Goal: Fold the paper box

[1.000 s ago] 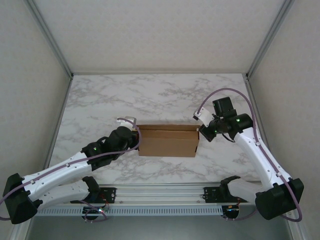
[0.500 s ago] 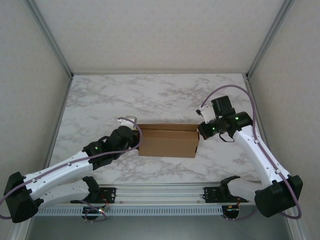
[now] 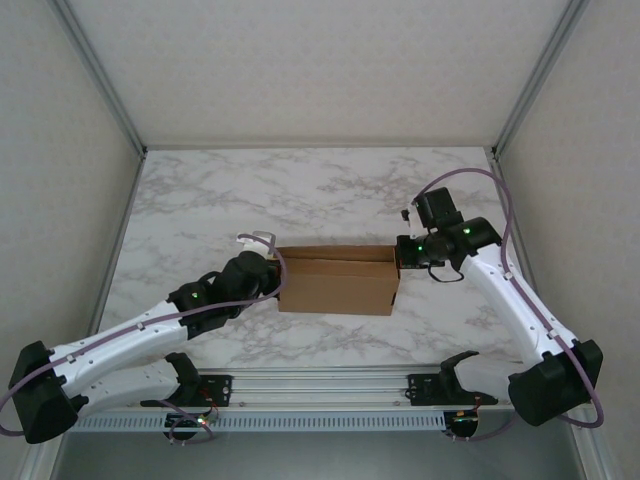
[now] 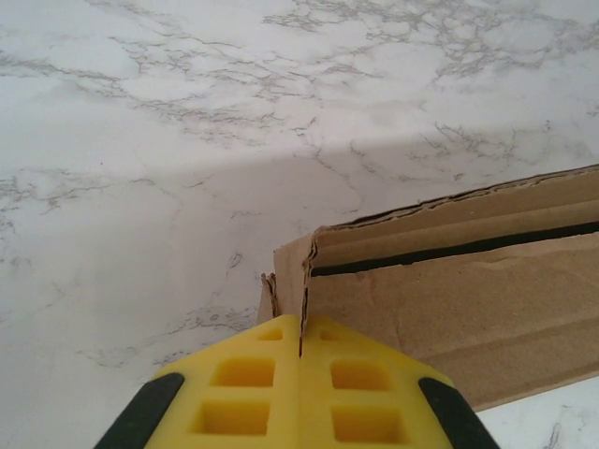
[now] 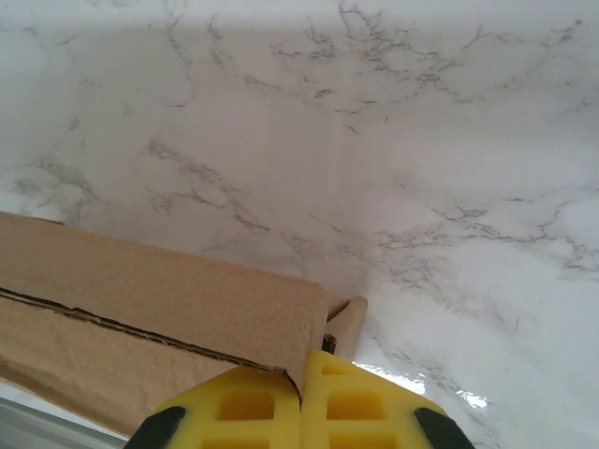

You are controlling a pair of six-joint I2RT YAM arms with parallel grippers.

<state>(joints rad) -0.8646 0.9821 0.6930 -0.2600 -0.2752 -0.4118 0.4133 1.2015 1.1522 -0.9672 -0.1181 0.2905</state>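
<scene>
The paper box (image 3: 335, 280), a plain brown shallow cardboard box, lies in the middle of the marble table (image 3: 330, 190) with its long side across the view. My left gripper (image 3: 276, 276) is at its left end. In the left wrist view the yellow fingers (image 4: 234, 393) are shut on the thin upright edge of the box's (image 4: 468, 299) left wall, at the left gripper (image 4: 301, 329). My right gripper (image 3: 401, 262) is at the right end. There the right gripper (image 5: 301, 372) is shut on the corner edge of the box (image 5: 168, 299), with a small flap (image 5: 346, 318) sticking out behind it.
A metal rail (image 3: 320, 385) runs along the near edge between the arm bases. Aluminium frame posts (image 3: 110, 90) and pale walls close in the table on the left, right and back. Bare marble lies behind the box.
The right wrist has turned in place at the box's right end. The left arm and the box have hardly moved.
</scene>
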